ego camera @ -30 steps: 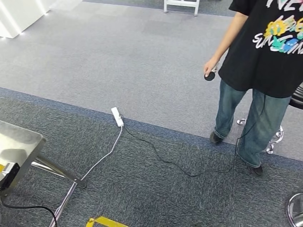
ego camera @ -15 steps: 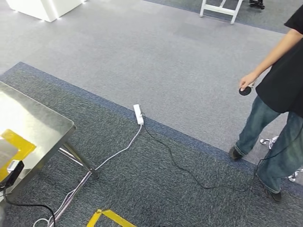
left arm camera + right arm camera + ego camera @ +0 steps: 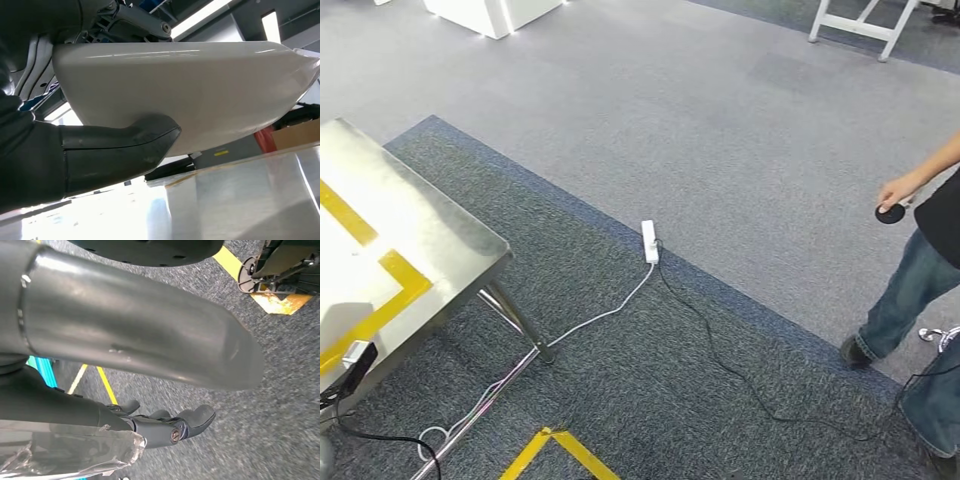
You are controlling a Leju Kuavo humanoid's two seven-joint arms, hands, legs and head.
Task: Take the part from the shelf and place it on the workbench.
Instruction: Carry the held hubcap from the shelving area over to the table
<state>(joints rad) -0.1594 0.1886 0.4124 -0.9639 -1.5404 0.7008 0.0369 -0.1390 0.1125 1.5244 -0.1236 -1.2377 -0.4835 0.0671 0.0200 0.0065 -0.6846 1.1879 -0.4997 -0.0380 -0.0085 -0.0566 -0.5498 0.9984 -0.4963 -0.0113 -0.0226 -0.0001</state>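
Left hand (image 3: 75, 165) clamped on white part (image 3: 181, 95), thumb pressed under it, just above steel table (image 3: 410, 250). Pickup judged done; placing on table left. Right hand (image 3: 166, 425) beside table, fingers loosely extended, apparently holding nothing.
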